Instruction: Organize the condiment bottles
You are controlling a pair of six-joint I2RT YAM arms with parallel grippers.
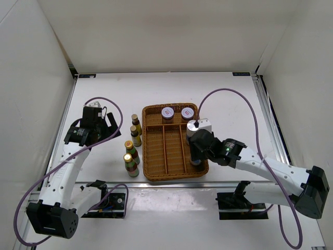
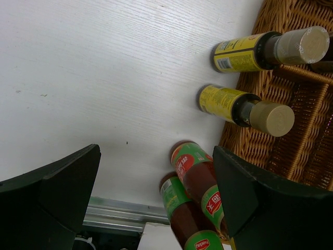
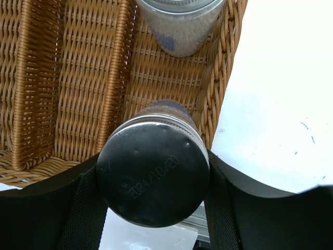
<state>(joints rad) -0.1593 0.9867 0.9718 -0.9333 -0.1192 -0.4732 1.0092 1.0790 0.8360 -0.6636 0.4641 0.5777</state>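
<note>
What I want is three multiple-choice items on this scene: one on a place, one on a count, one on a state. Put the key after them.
1. Where do the four gold-capped bottles stand?
A) inside the wicker tray
B) on the table left of the tray
C) on the table right of the tray

2. How many purple-lidded jars are in the tray?
A) two
B) three
C) four

3. What is the state of the right gripper?
A) open and empty
B) shut on a gold-capped bottle
C) shut on a silver-capped bottle

Key:
1 B, all four stand on the white tabletop outside the rim.
2 A, two purple lids show in the far compartments.
3 C, the right wrist view shows the jaws closed against the bottle just under its cap.
</note>
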